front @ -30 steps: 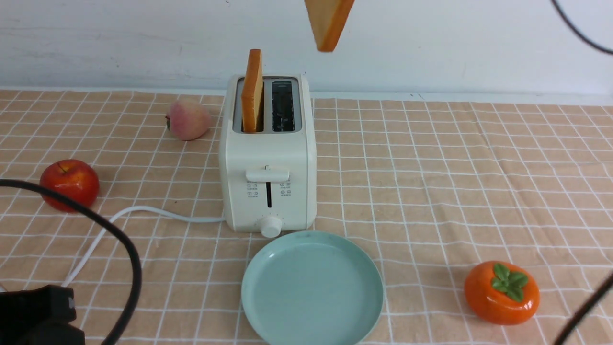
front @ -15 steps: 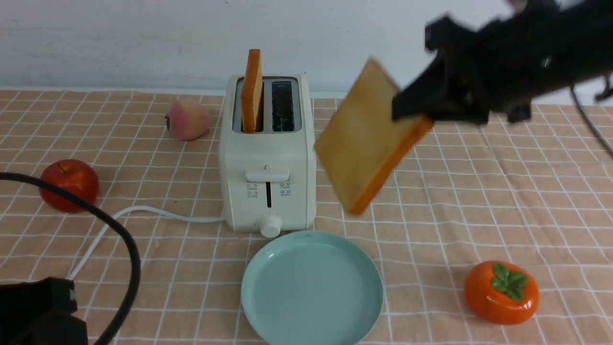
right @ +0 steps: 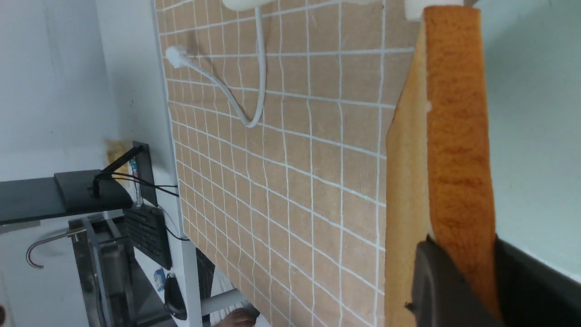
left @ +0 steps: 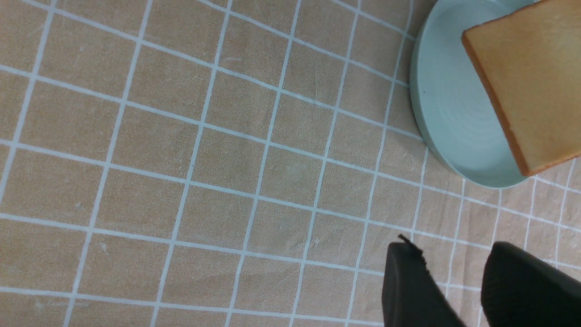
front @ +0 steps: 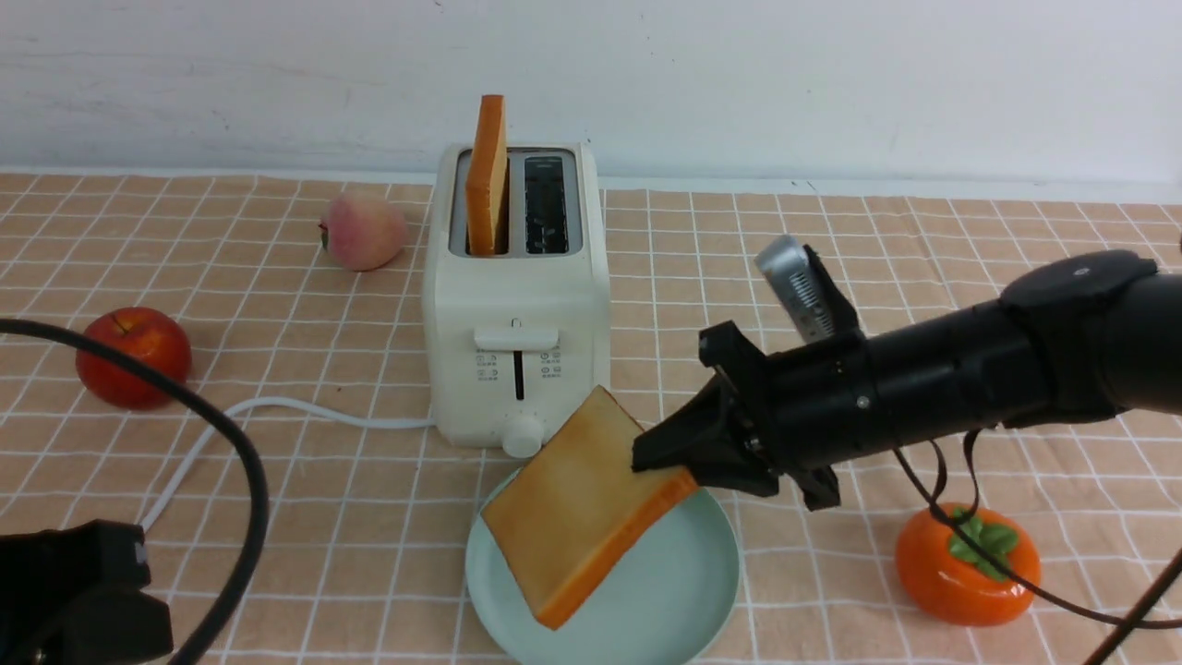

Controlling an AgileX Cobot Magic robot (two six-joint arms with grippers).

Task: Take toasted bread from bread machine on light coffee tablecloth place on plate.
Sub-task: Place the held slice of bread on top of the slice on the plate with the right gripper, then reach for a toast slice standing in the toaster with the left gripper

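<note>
My right gripper (front: 669,466) is shut on a slice of toasted bread (front: 582,508) and holds it tilted just above the mint-green plate (front: 683,600); its lower corner is close to the plate, contact unclear. The right wrist view shows the toast's crust (right: 458,136) clamped between the fingers (right: 438,290). A second toast slice (front: 487,175) stands upright in the left slot of the cream-white bread machine (front: 517,305); the right slot is empty. My left gripper (left: 454,272) is open and empty over the light coffee tablecloth (left: 181,159), beside the plate (left: 445,118).
A red apple (front: 134,356) and a peach (front: 363,231) lie left of the toaster. An orange persimmon (front: 967,563) sits right of the plate. The toaster's white cord (front: 277,411) runs left across the cloth. A black cable (front: 231,462) arcs at the front left.
My right arm has come down from high up, bringing the toast to just over the plate. The left arm has barely moved.
</note>
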